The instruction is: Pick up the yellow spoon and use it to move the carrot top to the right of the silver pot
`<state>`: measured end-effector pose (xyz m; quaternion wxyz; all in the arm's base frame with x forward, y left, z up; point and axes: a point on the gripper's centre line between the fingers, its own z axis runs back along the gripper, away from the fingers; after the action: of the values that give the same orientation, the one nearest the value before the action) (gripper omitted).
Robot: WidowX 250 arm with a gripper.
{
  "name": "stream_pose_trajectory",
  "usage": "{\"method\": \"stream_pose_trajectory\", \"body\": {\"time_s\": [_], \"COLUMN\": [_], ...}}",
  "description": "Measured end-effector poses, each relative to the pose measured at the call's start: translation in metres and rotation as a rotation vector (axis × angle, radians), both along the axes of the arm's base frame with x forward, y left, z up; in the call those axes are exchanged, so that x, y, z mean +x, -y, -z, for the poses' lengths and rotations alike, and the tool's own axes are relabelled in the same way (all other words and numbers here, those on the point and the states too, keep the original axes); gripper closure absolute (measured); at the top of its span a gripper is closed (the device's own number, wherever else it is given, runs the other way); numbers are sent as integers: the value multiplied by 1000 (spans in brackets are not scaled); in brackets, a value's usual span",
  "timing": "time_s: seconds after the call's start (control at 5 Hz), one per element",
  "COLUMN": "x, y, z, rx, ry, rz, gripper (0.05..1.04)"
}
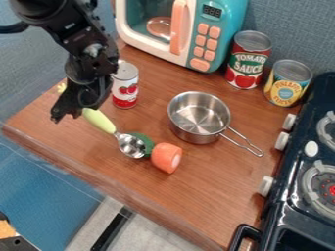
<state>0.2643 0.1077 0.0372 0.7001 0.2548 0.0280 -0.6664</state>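
The black gripper (70,109) pinches the yellow spoon (99,120) by its handle, presumably leaving the bowl free to push; that bowl meets the green end of the carrot top (166,157), below-left of the silver pot (198,116). One spoon, one carrot top, one pot, three cans (125,88).

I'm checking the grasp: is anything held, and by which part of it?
The gripper holds the yellow spoon by the end of its handle, opposite the bowl.
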Motion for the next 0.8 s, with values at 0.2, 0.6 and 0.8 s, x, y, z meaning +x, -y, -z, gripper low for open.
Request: {"method": "stream_pose_trajectory", "body": {"time_s": [0.2, 0.6, 0.8], "x": [6, 21, 28], "y": [16, 45, 62], "z": [1, -5, -1], "rx": [-38, -113, -118], "ry": [13, 41, 21], "rz": [-27, -26, -4], "gripper": [679, 679, 679]}}
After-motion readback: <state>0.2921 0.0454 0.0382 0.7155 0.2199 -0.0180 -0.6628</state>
